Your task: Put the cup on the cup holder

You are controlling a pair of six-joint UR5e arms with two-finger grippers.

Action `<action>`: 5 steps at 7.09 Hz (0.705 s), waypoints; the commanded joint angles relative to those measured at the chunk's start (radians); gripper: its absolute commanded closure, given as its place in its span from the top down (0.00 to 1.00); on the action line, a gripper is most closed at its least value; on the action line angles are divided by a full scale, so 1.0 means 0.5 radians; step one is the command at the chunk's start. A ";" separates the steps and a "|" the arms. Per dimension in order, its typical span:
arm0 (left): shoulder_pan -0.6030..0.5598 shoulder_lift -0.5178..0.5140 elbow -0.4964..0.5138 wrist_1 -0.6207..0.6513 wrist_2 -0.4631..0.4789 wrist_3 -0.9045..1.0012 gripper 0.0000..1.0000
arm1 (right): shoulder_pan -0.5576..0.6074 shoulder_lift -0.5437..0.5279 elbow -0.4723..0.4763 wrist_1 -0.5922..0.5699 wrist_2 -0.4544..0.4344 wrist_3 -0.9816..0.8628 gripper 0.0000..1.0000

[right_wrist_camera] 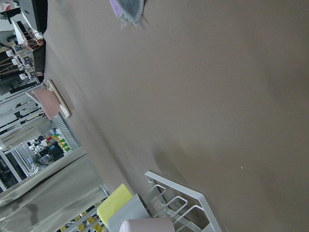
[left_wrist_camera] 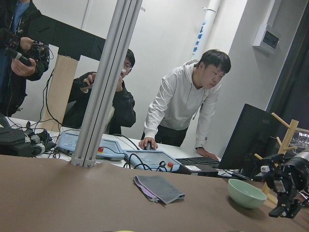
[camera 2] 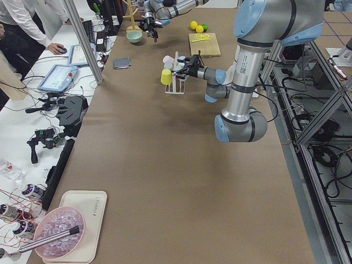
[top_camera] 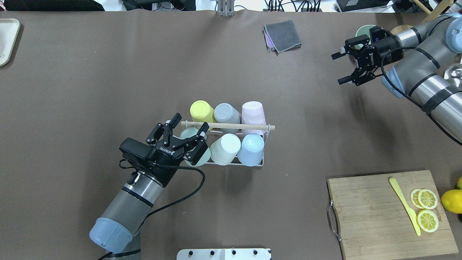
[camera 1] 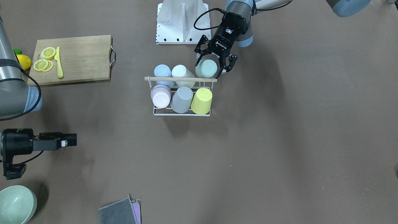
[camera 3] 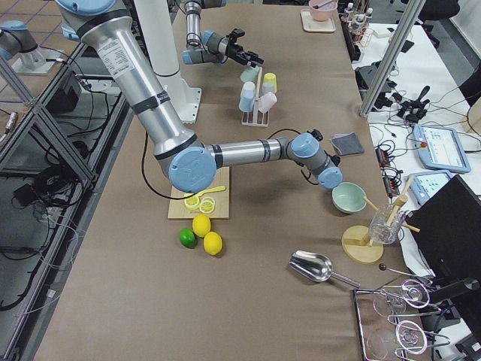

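On the brown counter [camera 1: 279, 149], the small white wire cup holder with a pale wooden dowel handle [camera 1: 186, 79] carries six upturned cups. The mint-green plastic cup [camera 1: 206, 68] sits at the row's end, beside a white plastic cup [camera 1: 182, 71]. The left arm's jaws stand wide and straddle the mint cup; I cannot tell whether they touch it. Well apart, the right arm's jaws hang wide and empty near a mint-green bowl [camera 1: 15, 203] and a folded grey cloth [camera 1: 118, 212].

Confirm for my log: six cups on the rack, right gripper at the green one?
No: the left gripper is at the green cup, as the overhead view shows; the right gripper is far away. The count on the rack is right.
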 commanded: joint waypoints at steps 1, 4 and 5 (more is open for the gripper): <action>-0.005 0.000 -0.003 -0.012 0.039 0.014 0.97 | 0.040 0.128 0.031 -0.108 -0.266 0.171 0.99; -0.197 0.003 -0.006 -0.015 0.030 0.081 0.97 | 0.046 0.107 0.132 -0.133 -0.717 0.194 0.95; -0.350 0.006 -0.003 -0.006 0.009 0.133 0.97 | 0.052 0.104 0.181 -0.130 -0.946 0.194 0.96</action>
